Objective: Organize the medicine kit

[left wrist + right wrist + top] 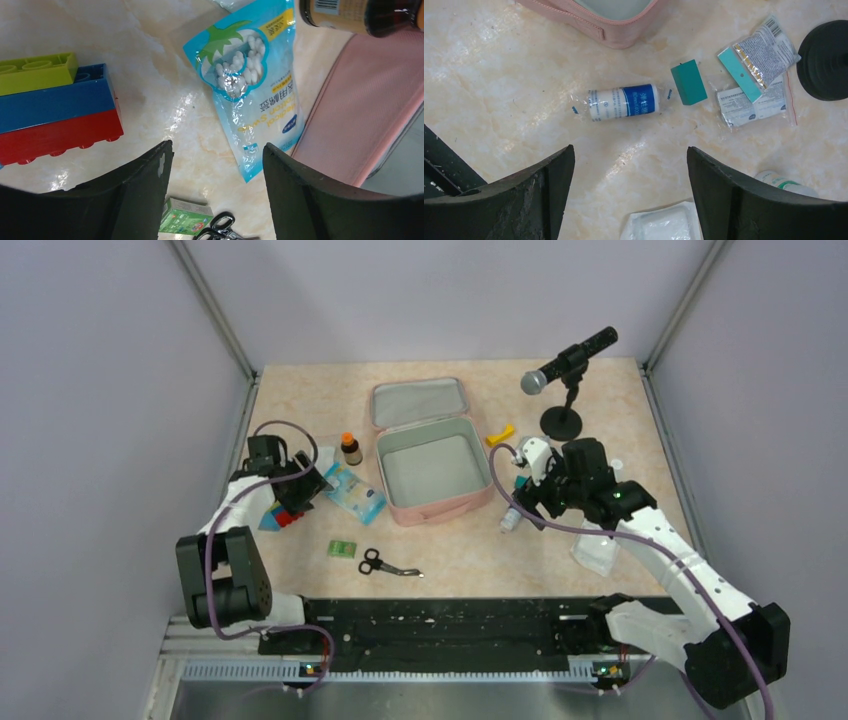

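Pink fabric, the medicine kit (pixel 440 508) lies open mid-tabletop (pixel 320 400), mouth up, lid (pixel 420 402) thrown back toward the far side, long axis roughly left-right. My left hand (pixel 217 150) and right hand (pixel 629 155) gape wide, holding nothing. I'd pinch the cotton-swab packet (pixel 250 95) across its narrow width and the bandage roll (pixel 623 102) across its girth.

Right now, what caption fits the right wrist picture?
Open right gripper above a blue-and-white roll near the pink medicine kit.
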